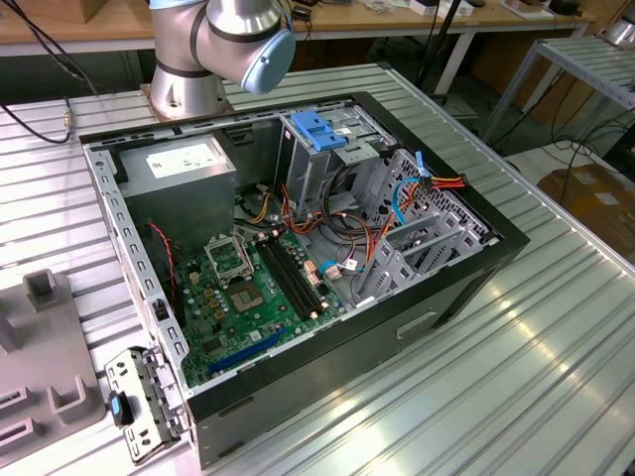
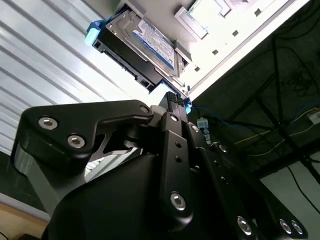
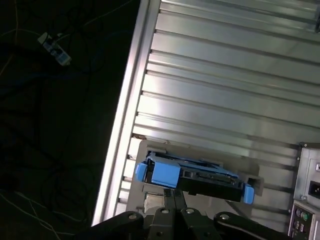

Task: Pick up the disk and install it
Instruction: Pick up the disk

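Exterior view: the computer case (image 1: pixel 466 268) lies on its side on the ribbed metal table (image 1: pixel 516 377) with the side panel off, judged so that its bays can be reached from above. Inside are the motherboard (image 1: pixel 248 297), the grey power supply (image 1: pixel 184 164) with a white sticker whose print is too small to make out, and the drive cage (image 1: pixel 317 134) with its blue plastic top, judged to be the seat meant for the disk. The robot arm (image 1: pixel 223 45) rises behind the case. Second wrist view: the disk (image 2: pixel 145 42) stands on its edge in a pale grey holder (image 2: pixel 200 22) on the table, outside the case, so installation is not yet done. It carries a white label with a blue band; the print is not legible. The gripper (image 2: pixel 172 102) points at the disk's near end, at or just beside it; it is closed and holds nothing. First wrist view: the disk (image 3: pixel 205 180), blue side rail (image 3: pixel 162 174) showing, sits raised in the holder (image 3: pixel 150 150), judged so that its edges stay free for a grasp. The gripper (image 3: pixel 172 197) is just beside that rail, closed and empty.
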{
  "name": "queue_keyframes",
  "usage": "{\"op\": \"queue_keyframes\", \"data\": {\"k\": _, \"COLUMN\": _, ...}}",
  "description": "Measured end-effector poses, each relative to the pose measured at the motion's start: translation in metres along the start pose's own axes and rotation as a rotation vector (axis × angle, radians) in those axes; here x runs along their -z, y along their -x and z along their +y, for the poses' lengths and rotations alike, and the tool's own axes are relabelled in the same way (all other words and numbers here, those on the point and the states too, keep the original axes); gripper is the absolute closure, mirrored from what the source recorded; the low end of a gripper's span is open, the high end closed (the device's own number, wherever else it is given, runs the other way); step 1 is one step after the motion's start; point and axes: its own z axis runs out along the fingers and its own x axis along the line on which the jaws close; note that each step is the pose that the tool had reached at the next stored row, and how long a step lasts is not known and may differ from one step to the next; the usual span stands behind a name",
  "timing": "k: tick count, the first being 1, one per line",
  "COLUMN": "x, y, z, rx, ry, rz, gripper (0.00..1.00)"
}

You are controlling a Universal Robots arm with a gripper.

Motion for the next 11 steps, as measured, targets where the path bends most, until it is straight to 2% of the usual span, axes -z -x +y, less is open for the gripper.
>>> {"op": "queue_keyframes", "data": {"k": 11, "x": 0.0000, "y": 0.0000, "z": 0.0000, "rx": 0.171, "ry": -0.0002, "rz": 0.0077, "gripper": 0.89}}
